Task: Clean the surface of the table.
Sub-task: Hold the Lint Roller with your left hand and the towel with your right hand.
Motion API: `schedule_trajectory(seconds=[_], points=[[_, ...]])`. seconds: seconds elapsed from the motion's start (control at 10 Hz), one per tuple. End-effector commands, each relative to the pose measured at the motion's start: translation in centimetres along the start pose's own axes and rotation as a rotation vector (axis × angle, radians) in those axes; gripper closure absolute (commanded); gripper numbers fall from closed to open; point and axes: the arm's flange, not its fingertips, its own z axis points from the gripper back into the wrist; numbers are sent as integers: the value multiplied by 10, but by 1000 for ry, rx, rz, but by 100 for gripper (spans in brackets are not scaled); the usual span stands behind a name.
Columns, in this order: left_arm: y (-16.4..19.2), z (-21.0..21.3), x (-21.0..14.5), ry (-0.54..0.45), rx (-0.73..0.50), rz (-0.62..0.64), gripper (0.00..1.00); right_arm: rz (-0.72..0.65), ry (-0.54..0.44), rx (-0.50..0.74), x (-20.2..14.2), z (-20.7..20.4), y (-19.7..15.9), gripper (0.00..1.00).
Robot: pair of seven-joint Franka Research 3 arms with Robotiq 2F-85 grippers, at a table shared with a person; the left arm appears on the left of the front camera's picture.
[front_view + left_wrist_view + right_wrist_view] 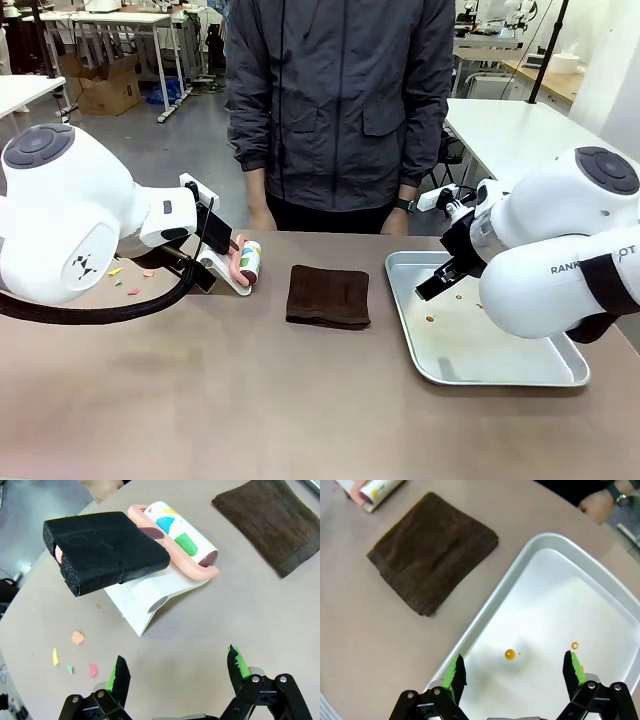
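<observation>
While the brown desk (300, 420) fills the front view, with a folded dark cloth (328, 296) mid-desk, a silver tray (465, 355) at right and paper scraps (148, 272) at far left, cleaning looks not yet begun. In the left wrist view, the left fingers (119, 674) hang wide apart and empty near a lint roller (182, 540), so the next move probably calls for closing on its black foam handle (105, 550). In the right wrist view, the right fingers (455, 674) gape equally wide, empty, over the tray's orange spots (509, 654).
</observation>
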Motion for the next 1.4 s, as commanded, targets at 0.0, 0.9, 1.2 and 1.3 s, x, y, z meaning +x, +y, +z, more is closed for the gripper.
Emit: schedule_trajectory(seconds=[0.0, 0.9, 1.2, 1.3], points=[[0, 0, 0, 0, 0, 0, 0, 0, 0, 0, 0, 0, 0, 0], [116, 155, -97, -95, -839, 519, 0, -618, -155, 591, -113, 169, -18, 0], [155, 155, -166, -309, -915, 777, 0, -843, -357, 605, -191, 183, -41, 0], [155, 145, -177, -337, -926, 874, 0, -904, -382, 590, -207, 183, -50, 0]])
